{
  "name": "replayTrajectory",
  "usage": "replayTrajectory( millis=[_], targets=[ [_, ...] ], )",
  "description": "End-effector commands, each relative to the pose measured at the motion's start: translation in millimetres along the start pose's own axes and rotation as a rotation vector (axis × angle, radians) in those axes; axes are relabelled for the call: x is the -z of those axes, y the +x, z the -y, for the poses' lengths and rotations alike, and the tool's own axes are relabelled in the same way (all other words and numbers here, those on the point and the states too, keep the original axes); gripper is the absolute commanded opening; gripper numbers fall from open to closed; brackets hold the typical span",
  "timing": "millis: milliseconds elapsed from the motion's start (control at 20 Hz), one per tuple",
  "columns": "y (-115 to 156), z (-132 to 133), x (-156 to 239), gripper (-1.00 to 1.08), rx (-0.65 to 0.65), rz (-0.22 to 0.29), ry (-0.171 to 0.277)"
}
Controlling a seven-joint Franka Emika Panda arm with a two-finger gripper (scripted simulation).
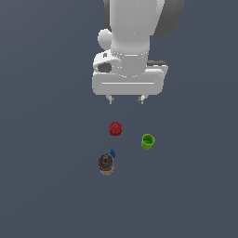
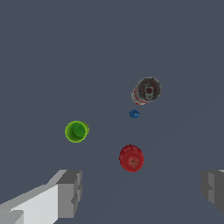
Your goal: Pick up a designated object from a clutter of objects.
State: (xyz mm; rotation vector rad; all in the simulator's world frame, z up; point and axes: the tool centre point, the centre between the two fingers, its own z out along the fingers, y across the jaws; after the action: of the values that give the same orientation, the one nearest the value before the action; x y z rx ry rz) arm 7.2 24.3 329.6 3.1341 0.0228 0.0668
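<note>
From my station I counted four loose things on the dark floor: one red apple (image 1: 115, 128), one green cup (image 1: 148, 141), one tiny blue piece (image 1: 112, 153) and one dark grey can (image 1: 106, 163). Above them, at upper centre of the frame, I saw one gripper (image 1: 126, 99) with two fingers.

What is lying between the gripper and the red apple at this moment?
Nothing. In both views only bare floor separates the open gripper from the red apple. The green cup, blue piece and grey can lie aside or beyond.
</note>
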Motion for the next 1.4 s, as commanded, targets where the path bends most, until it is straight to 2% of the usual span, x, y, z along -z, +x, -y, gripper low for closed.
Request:
replayTrajectory(
  millis=[0,450,750,1050,1350],
  targets=[
    [0.0,0.0,0.0,1.00,0.000,0.000,0.000],
    [5.1,1.3,1.0,1.00,-0.046,0.005,0.023],
    [4.6,0.7,-2.2,1.00,-0.049,0.005,0.022],
    [1.8,-3.3,-25.2,1.00,-0.083,0.009,0.021],
    [-6.9,-10.9,-67.2,1.00,-0.144,0.015,0.019]
  ],
)
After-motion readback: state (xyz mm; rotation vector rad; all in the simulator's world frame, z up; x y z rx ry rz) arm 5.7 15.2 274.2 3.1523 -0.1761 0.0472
